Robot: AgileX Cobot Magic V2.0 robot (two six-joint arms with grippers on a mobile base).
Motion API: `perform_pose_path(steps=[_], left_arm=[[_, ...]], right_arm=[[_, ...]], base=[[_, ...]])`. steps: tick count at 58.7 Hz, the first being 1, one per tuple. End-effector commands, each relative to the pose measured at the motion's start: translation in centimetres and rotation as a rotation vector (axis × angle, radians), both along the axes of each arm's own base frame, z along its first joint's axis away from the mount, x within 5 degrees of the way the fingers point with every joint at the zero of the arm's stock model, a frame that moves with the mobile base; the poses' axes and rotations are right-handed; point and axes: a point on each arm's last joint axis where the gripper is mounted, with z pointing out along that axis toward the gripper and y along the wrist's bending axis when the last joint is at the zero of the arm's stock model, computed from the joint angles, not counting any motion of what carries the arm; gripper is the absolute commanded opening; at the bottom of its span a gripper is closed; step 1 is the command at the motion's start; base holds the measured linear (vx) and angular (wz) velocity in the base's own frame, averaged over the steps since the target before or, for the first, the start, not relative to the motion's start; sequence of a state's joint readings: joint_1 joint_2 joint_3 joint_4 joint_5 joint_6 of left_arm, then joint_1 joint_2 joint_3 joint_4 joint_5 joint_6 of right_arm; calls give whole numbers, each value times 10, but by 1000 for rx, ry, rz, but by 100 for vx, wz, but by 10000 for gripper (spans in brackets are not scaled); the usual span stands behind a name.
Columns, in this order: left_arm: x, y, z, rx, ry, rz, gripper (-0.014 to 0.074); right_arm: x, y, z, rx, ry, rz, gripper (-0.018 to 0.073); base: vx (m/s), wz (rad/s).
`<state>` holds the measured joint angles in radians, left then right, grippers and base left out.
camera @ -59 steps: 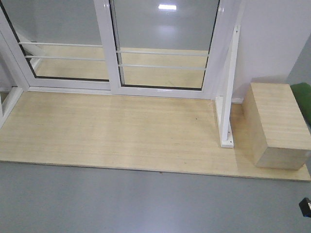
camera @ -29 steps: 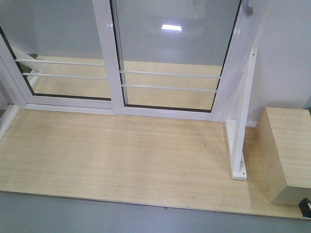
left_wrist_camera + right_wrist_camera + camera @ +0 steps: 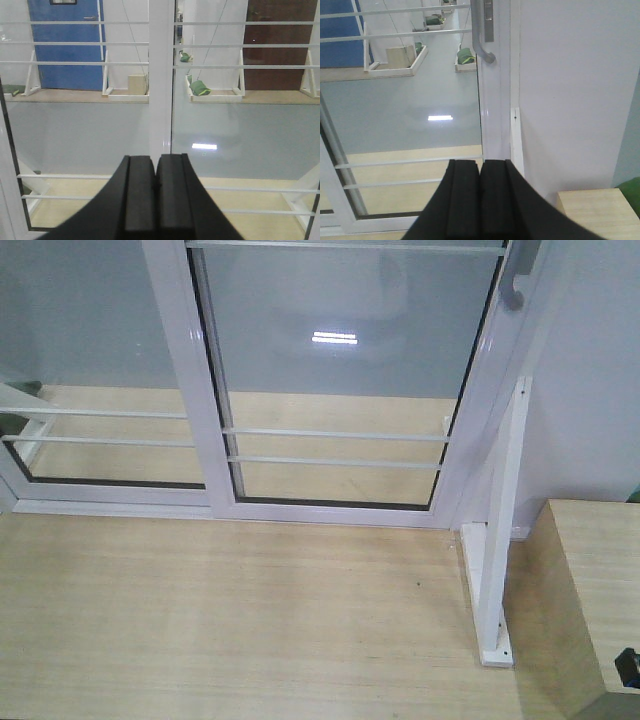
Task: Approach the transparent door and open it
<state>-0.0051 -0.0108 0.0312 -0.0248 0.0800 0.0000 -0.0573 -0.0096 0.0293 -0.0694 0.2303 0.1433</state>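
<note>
Transparent door [image 3: 340, 420] nearer, blue door [image 3: 65, 50] wrist-only

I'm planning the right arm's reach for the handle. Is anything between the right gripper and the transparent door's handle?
Nothing visible. In the right wrist view, the right gripper, fingers shut, faces the handle of the transparent door across open air. The wooden box sits low to the right, off that line.

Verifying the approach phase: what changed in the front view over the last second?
The base rolled forward toward the transparent door. The wooden platform now fills the whole bottom of the view, and the handle has come into view at top right. Nothing was gripped. The door panels, bracket and box are unmoved.
</note>
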Motion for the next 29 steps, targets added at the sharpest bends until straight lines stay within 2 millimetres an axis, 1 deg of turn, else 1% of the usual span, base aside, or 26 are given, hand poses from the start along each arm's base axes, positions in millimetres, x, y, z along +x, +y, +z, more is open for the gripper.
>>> perform_pose_path(steps=[1, 29], left_arm=[[-1, 0, 3, -17, -78, -4, -6], [-1, 0, 3, -17, -78, -4, -6]], right_arm=[[0, 0, 7, -10, -92, 2, -9], [0, 0, 7, -10, -92, 2, -9]], base=[[32, -16], [30, -14]])
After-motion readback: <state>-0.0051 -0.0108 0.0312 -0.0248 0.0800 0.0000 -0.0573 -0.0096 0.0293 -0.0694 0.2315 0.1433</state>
